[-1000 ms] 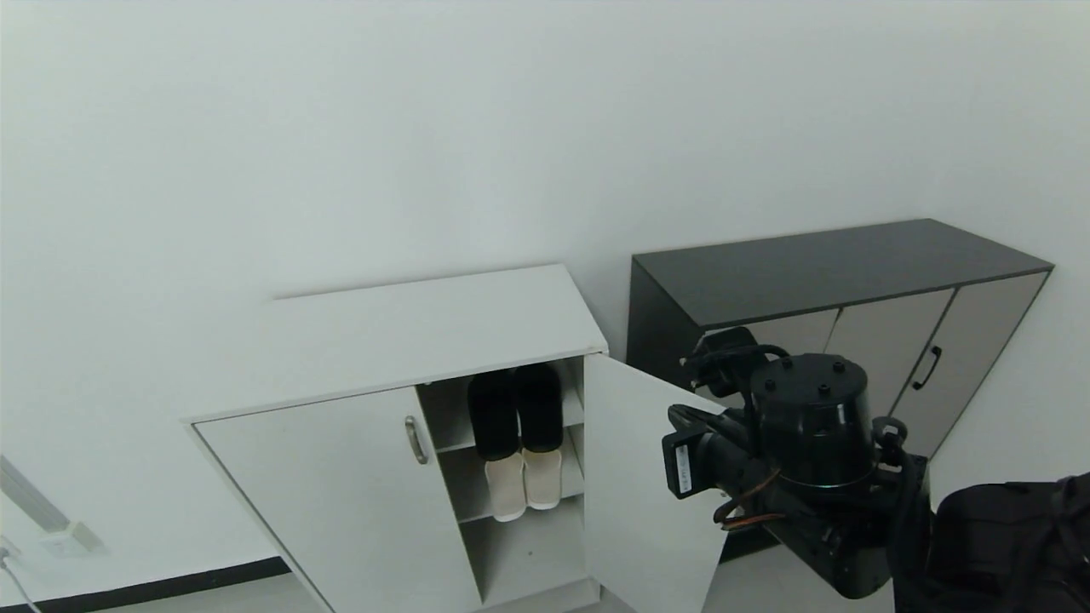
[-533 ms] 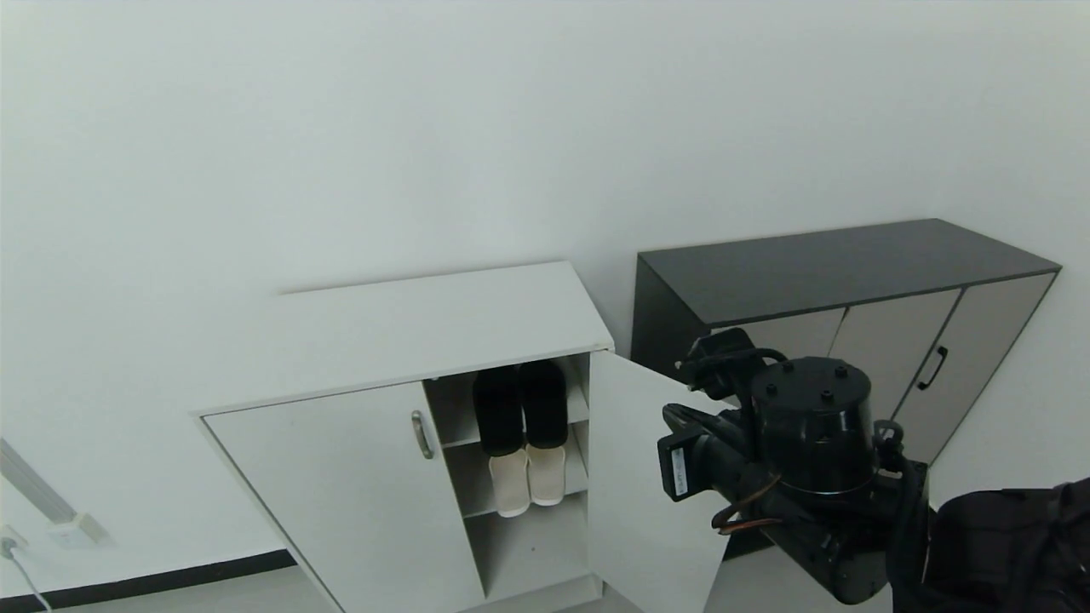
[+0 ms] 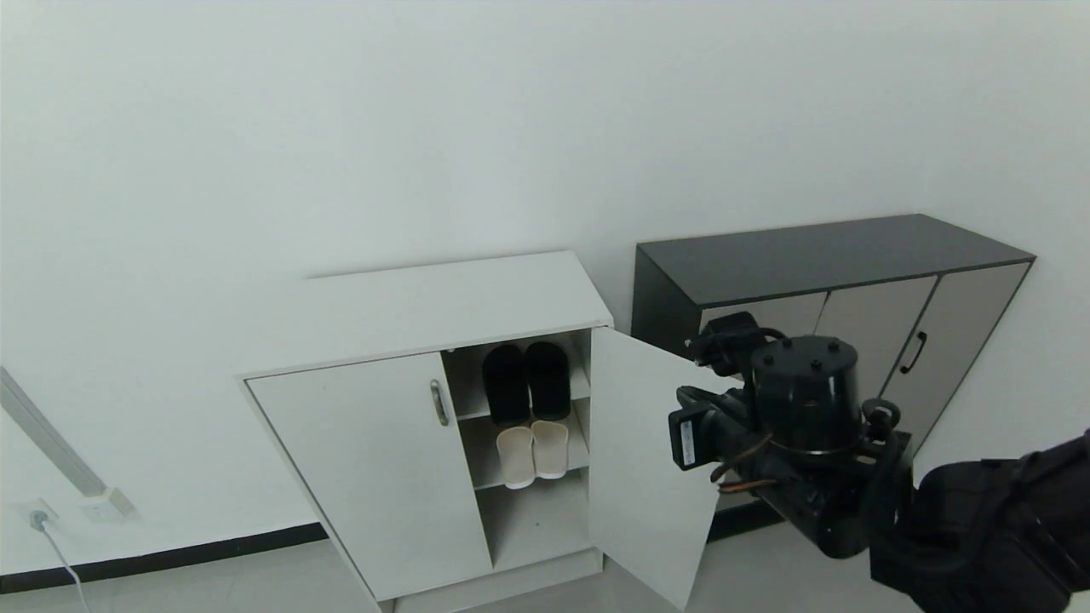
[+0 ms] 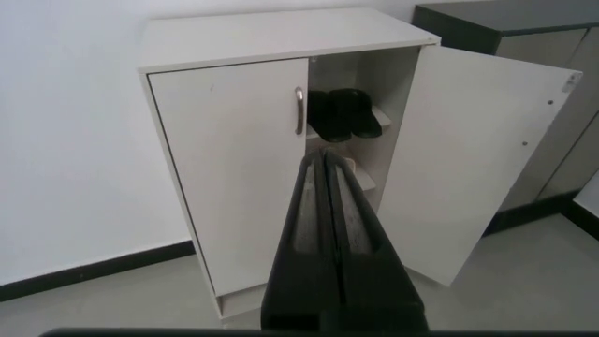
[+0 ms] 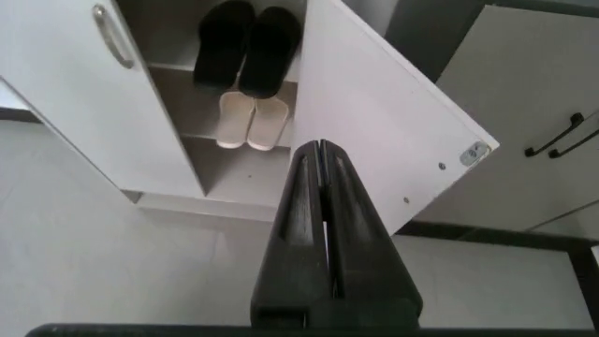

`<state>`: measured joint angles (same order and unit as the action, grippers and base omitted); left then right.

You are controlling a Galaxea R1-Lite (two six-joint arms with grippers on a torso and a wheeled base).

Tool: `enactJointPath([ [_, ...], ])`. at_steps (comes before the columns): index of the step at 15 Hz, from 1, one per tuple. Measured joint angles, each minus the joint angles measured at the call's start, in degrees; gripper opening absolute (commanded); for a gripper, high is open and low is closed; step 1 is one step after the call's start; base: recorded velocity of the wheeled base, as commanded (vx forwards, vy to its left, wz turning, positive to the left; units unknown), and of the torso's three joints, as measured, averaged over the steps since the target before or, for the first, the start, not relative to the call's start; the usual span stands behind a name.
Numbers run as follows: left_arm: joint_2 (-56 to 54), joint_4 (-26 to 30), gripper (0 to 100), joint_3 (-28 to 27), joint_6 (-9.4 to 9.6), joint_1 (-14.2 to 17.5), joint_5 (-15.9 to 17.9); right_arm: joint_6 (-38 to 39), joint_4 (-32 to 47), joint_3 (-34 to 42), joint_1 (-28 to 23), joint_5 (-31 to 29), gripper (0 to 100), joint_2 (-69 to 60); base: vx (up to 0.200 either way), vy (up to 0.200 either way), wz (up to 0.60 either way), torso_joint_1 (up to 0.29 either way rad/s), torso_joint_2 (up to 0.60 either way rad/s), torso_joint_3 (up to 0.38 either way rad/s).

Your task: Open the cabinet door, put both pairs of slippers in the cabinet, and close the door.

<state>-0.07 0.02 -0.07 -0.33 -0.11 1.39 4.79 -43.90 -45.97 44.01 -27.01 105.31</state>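
1. The left gripper point(image 4: 326, 178) was closed on nothing, fingers pressed flat together, and pointed at the white cabinet point(image 4: 271, 37). Ahead of it and to its left stood the shut door point(image 4: 229, 168), a smooth matte panel with a slim curved metal handle point(image 4: 299, 110).
2. Past its tip, the black slippers point(image 4: 344, 112) lay side by side on the upper shelf. The cream slippers point(image 3: 534, 453) lay on the shelf below, so both pairs were already stowed.
3. Further right, the open door point(image 3: 643, 460) hung swung outward, a flat white board with its inner face bare.
4. The right gripper point(image 5: 323, 164) was likewise closed and empty, near that door's free edge; contact could not be judged.
5. Only the closing seemed left. It would go best with a push on the outer face near the free edge, far from the hinges, following the arc gently, since the slick laminate could let the fingers slide.
6. Right of that gripper stood a dark cabinet point(image 3: 817, 255) with a matte top and grey fronts.
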Motion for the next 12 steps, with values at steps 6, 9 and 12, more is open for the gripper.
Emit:
enactJointPath([
  [6,0.00,-0.02,0,0.00,-0.16,0.01,-0.05,-0.09,15.21,-17.59,-11.30,6.96,0,3.29,0.000,0.000,0.00,0.000,0.00,0.000],
  [9,0.00,-0.02,0,-0.02,-0.18,0.04,-0.06,0.24,18.81,-26.05,-16.12,10.48,0,7.84,0.000,0.000,0.00,0.000,0.00,0.000],
  [12,0.00,-0.02,0,-0.02,-0.18,0.04,-0.06,0.40,19.21,-31.07,-19.48,12.35,0,13.62,0.000,0.000,0.00,0.000,0.00,0.000],
])
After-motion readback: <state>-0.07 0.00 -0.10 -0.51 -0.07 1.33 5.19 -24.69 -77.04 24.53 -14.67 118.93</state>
